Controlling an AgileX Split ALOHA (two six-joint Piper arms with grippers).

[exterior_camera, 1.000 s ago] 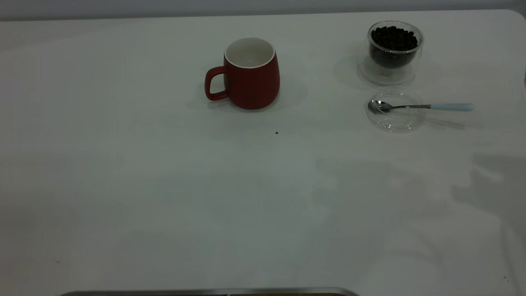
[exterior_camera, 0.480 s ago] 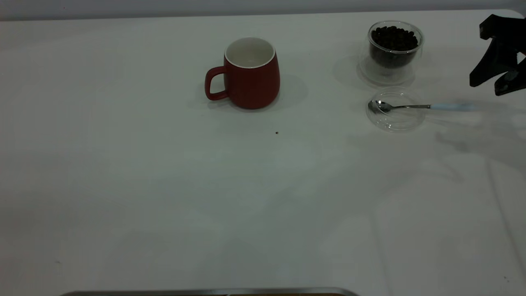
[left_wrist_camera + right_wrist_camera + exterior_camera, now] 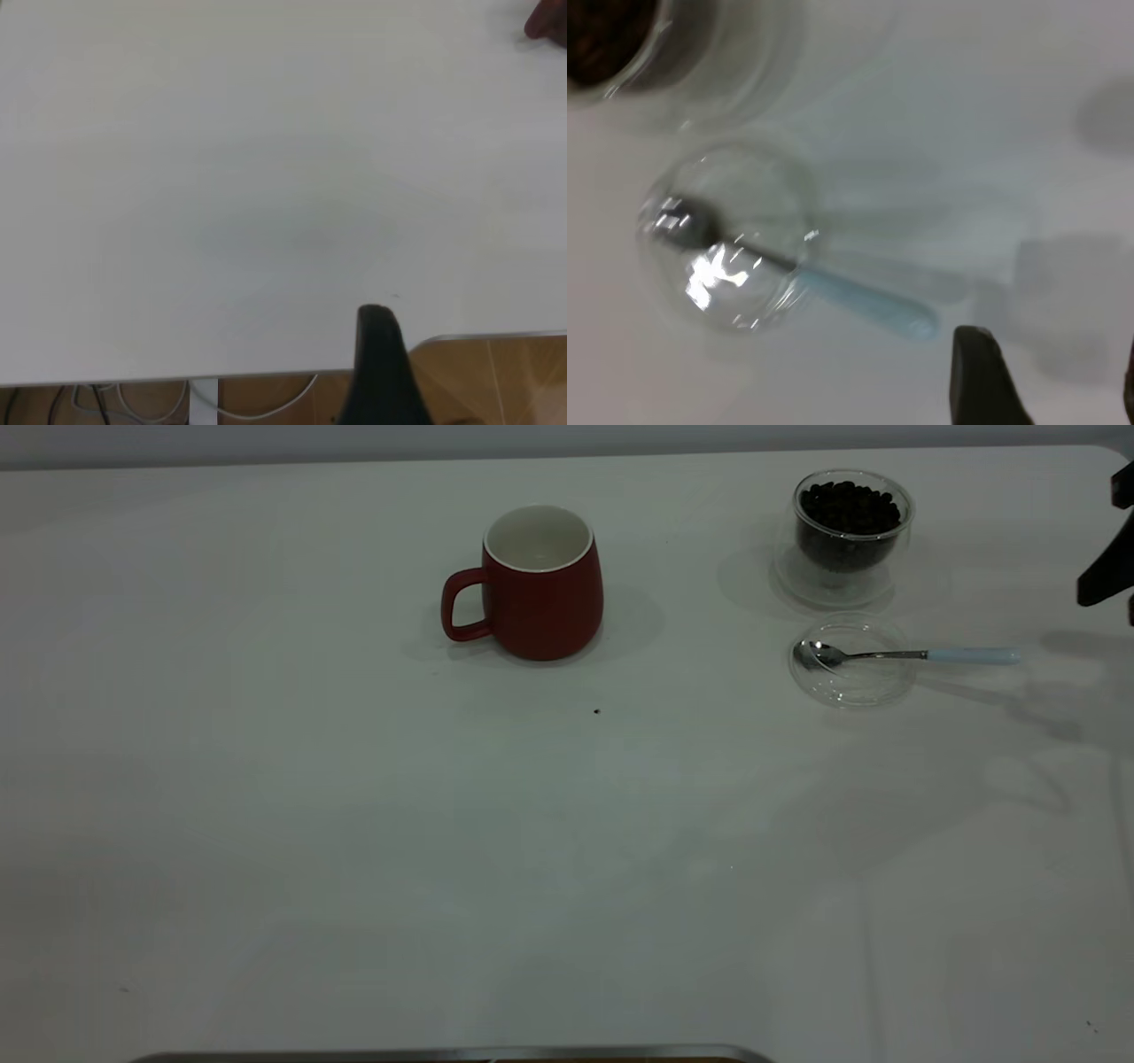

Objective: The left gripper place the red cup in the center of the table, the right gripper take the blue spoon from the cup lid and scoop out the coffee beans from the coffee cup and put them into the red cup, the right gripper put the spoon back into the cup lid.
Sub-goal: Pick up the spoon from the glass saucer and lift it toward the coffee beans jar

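Since 0.5 s ago the right gripper (image 3: 1114,558) has slid outward in the exterior view, so only a dark sliver of it shows at the right edge, level with the coffee cup; the cup, lid, spoon and mug have not shifted. Its fingers stand partly open; the right wrist view shows 1 dark fingertip (image 3: 983,376) just beyond the handle end of the blue spoon (image 3: 859,299), clear of it and holding nothing.

Nearest the camera, the table (image 3: 443,868) is bare white with a tiny dark speck (image 3: 596,711). Farther back on the right lies the cup lid (image 3: 852,661), with the blue spoon (image 3: 912,654) resting bowl-down inside it and its pale handle jutting over the rim toward the right edge. Just behind the lid stands the coffee cup (image 3: 846,536), upright, filled with coffee beans (image 3: 849,509). The red cup (image 3: 536,584) stands upright near the table's middle, handle to the left, well apart from the lid.

The left gripper (image 3: 381,372) hangs over the table's edge; it is wide open
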